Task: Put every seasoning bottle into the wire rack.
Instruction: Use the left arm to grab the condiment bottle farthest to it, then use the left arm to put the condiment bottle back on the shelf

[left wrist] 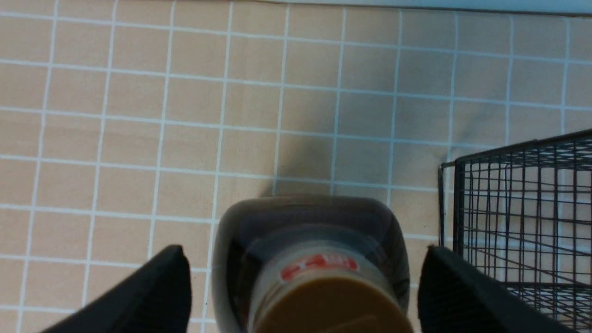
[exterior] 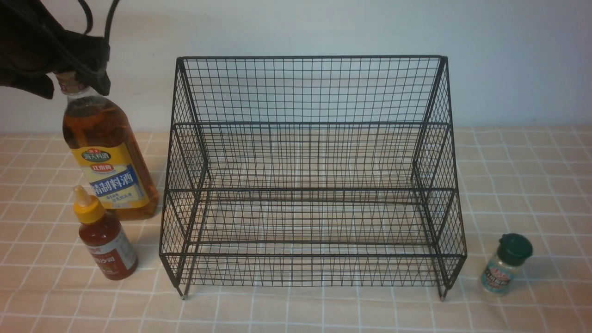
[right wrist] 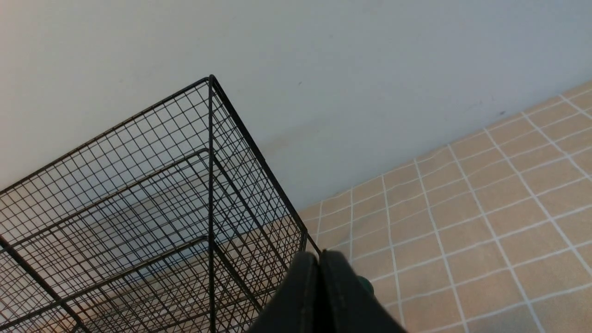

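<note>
Left gripper (left wrist: 304,252) is hovering with jaws spread, straddling the tan cap of the amber bottle (exterior: 108,157) without touching it. The bottle is standing upright near the far left corner of the desk (exterior: 522,175), just beside the rack (exterior: 310,58). The red bottle (exterior: 105,240) is standing in front of it, by the left edge. The rack is sitting mid-desk. The shaker (exterior: 504,266) is standing outside its front right leg. Right gripper (right wrist: 319,282) is pressing its fingers together on nothing.

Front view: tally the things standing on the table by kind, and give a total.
Seasoning bottles: 3 (tall amber bottle, red-sauce squeeze bottle, green-capped shaker)
Wire rack: 1
Total: 4
</note>
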